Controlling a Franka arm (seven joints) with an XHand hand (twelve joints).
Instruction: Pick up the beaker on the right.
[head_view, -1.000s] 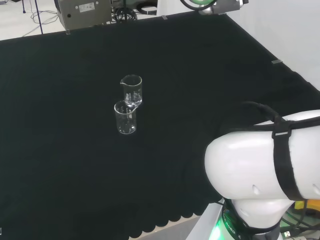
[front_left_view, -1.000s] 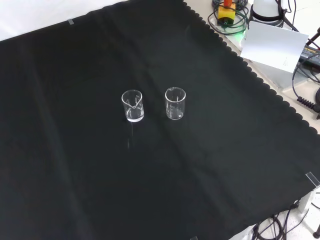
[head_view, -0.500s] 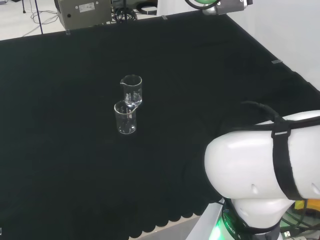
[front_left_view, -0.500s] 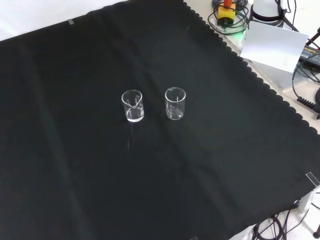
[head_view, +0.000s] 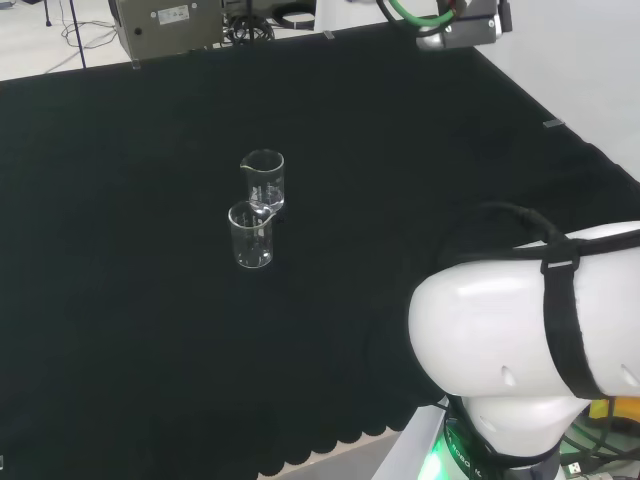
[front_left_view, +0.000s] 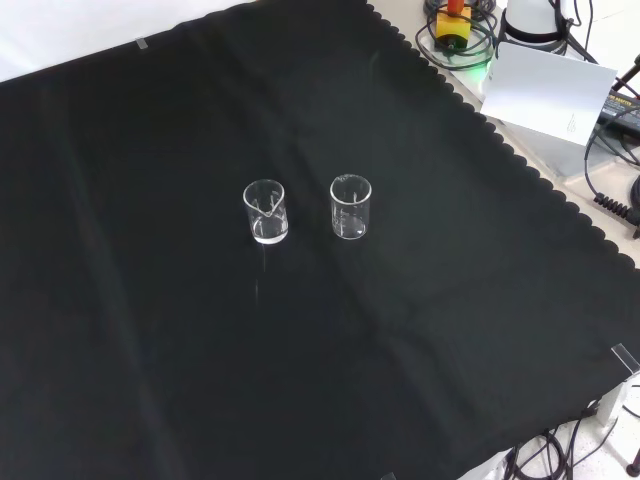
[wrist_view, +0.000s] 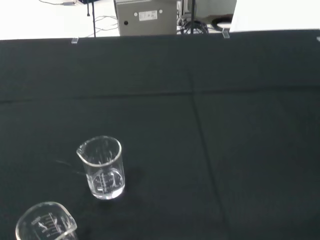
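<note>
You have two small clear glass beakers standing upright on the black-clothed bench (front_left_view: 480, 300), near its middle. In the front view they sit side by side and apart: the right beaker (front_left_view: 350, 207), and the left beaker (front_left_view: 265, 212). In the head view one stands just behind the other. Nothing touches either, and whether the hand is spread or curled cannot be told.
</note>
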